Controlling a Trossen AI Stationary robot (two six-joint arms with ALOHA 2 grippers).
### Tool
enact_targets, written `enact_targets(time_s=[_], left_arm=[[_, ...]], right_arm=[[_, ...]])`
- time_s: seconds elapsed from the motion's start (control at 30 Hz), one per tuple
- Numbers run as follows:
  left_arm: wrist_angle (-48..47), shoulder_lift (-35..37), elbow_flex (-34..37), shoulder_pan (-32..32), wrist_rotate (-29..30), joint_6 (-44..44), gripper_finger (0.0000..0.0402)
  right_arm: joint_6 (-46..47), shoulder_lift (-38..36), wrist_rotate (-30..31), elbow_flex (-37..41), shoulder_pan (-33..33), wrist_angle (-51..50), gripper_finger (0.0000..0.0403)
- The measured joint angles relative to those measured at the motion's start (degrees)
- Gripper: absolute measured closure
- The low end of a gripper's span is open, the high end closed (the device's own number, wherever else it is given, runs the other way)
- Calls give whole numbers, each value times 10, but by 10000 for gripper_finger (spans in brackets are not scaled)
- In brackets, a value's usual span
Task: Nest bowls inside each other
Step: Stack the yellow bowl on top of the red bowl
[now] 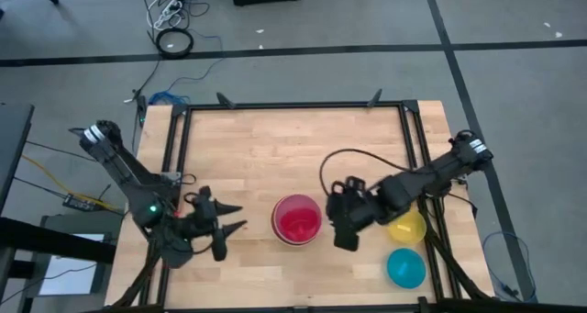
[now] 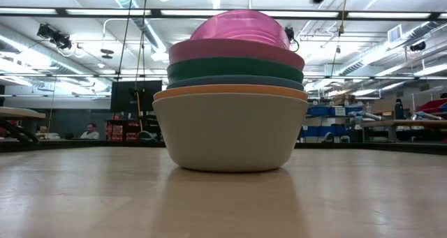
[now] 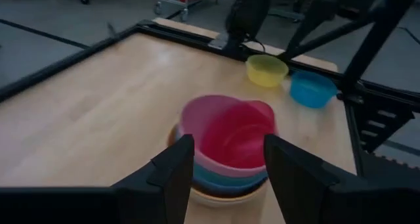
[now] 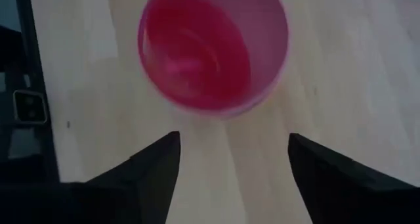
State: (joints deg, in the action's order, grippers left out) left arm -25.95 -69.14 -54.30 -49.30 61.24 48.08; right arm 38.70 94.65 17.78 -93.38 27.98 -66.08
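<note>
Most of the bowls stand as one stack (image 1: 297, 219) near the table's front middle. A grey-white bowl (image 2: 230, 130) rests on the table, with orange, blue, dark green and pink rims above it. A magenta-red bowl (image 3: 236, 135) lies tilted in the pink one (image 3: 197, 119). A yellow bowl (image 1: 406, 228) and a cyan bowl (image 1: 405, 267) sit alone at the front right. My left gripper (image 1: 240, 217) is open, left of the stack and clear of it. My right gripper (image 1: 336, 217) is open just right of the stack, with nothing between its fingers (image 4: 154, 168).
A black frame (image 1: 293, 106) borders the wooden table on its far, left and right sides. Bare wood lies behind the stack and between it and my left gripper. The right arm reaches over the yellow bowl (image 3: 266, 69), with the cyan bowl (image 3: 312, 88) beside it.
</note>
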Motion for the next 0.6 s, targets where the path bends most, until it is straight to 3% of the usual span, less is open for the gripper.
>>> enact_targets(time_s=[0.17,0.37,0.6], left_arm=[[103,-49,0,29,-34,-62,210],[210,-77,0,55,-76,-131,210],[247,-82,0,81,-98,-181,210]], right_arm=[[100,-8,-6,57,53,-13,153],[211,-25,-79,165,98,-19,166],[389,-133,-83,316,161,17,168]])
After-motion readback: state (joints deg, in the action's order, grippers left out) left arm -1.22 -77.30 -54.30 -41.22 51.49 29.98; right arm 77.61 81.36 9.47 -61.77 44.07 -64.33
